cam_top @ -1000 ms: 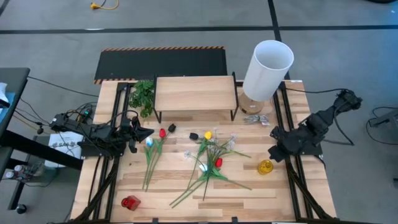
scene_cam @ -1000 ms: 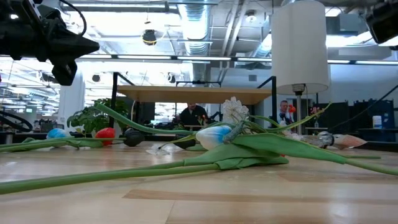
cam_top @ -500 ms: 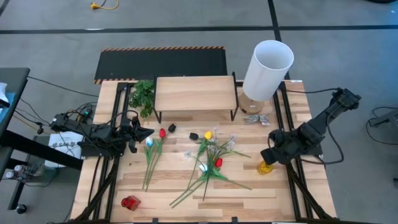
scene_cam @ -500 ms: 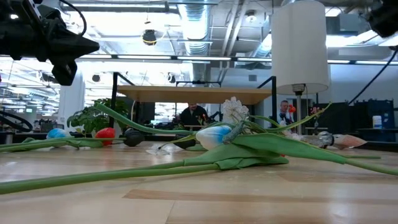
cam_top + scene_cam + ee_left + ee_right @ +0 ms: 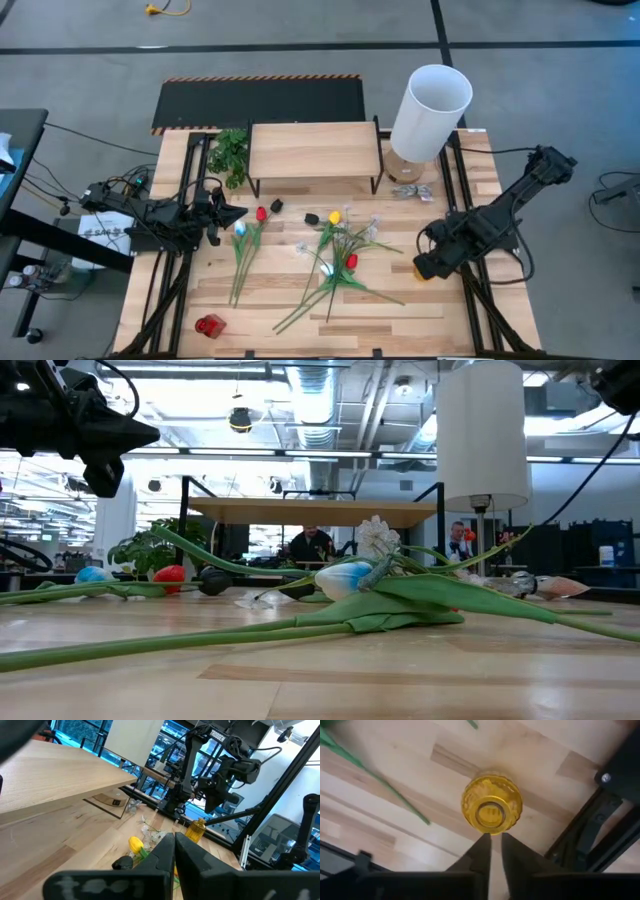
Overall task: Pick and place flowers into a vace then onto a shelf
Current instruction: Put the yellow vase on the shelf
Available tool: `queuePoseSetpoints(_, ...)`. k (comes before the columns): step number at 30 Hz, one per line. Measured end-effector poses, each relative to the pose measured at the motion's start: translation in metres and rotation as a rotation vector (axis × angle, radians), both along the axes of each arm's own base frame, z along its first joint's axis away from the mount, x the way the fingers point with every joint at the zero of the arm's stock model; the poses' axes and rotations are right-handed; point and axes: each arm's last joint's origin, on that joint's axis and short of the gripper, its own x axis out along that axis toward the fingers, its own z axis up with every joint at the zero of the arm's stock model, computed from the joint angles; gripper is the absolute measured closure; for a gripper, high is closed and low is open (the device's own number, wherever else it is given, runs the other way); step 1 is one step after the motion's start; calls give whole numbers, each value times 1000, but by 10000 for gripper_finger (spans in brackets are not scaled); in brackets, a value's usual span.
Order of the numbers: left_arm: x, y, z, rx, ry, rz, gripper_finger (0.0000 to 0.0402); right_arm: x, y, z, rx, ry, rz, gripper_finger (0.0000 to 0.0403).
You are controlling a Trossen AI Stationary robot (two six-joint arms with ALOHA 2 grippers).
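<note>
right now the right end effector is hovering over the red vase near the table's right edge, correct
Not quite: the vase is yellow, not red. The right wrist view shows it straight down; the right end effector does hover above it near the table's right edge.

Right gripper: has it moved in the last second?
Yes. In the high view the right gripper has swung inward and toward the table's near edge, now directly above the yellow vase.
</note>
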Motion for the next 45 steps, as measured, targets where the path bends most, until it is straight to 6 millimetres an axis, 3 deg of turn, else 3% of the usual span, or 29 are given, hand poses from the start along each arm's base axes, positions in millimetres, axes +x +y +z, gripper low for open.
queuePoseSetpoints(10, 0, 0, 0, 0, 0, 0, 401, 0, 14, -11, -45, 47, 86, 189)
queuePoseSetpoints(16, 0, 0, 0, 0, 0, 0, 401, 2, 14, -15, -99, 62, 110, 131)
queuePoseSetpoints(36, 0, 0, 0, 0, 0, 0, 401, 35, 9, -37, -109, 97, 195, 123)
queuePoseSetpoints(45, 0, 0, 0, 0, -1, 0, 401, 34, 7, -37, -77, 129, 236, 170)
